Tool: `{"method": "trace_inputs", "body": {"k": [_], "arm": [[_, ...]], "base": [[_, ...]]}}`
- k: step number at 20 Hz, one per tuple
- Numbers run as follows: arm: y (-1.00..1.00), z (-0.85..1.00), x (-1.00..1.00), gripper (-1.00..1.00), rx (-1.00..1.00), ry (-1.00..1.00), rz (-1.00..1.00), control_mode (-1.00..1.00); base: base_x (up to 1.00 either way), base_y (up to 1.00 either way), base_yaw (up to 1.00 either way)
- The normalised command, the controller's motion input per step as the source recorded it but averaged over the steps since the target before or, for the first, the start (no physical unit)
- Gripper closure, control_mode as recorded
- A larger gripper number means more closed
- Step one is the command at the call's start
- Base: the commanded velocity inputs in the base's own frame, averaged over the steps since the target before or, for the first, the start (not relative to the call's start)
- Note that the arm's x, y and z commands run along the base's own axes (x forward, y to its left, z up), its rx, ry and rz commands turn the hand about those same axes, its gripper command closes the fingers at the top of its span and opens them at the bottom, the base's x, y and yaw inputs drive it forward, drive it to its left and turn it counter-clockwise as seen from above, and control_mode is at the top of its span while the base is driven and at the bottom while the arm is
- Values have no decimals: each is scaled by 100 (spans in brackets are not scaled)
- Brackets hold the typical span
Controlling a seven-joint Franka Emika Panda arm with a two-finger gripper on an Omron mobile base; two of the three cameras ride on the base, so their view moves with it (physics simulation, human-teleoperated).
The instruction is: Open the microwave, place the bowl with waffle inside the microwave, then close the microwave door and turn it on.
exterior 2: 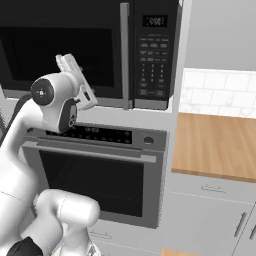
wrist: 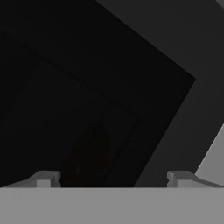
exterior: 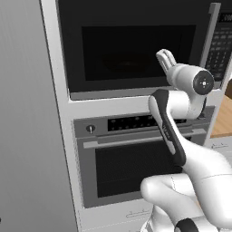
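Nearest you, the arm's white, rounded links rose in front of the silver oven [exterior: 136, 163], whose flat steel face carried a horizontal bar handle [exterior 2: 90, 151] and a small round knob [exterior: 90, 129]. From your left camera the knob sat at the oven's left end; from the right one you got a second round knob [exterior 2: 148, 140] at the other end.

Above that, your gripper [wrist: 113, 177] was held up before the microwave door [exterior: 131, 50], close to its dark glass but with no contact you could confirm. The hand camera gave you what the base cameras did not: two pale fingertips [wrist: 46, 178] set wide apart with nothing between them, looking onto the rolled, near-black window.

The microwave [exterior 2: 100, 50] itself was shut, glossy black, with a grey strip under the door and a slim grey vertical handle [exterior 2: 125, 55]. Your right camera alone showed the keypad [exterior 2: 152, 60] clearly, plus the wooden counter [exterior 2: 215, 145], smooth and warm-toned, with white tiling [exterior 2: 220, 92] behind it.
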Motion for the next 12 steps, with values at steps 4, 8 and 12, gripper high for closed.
{"method": "trace_inputs", "body": {"k": [4, 8, 12], "arm": [[0, 0, 30, -100, 0, 0, 2, -100], [0, 0, 25, -100, 0, 0, 0, -100], [-9, 10, -33, -100, -1, 0, 0, -100]], "base": [[0, 0, 0], [0, 0, 0], [0, 0, 0]]}}
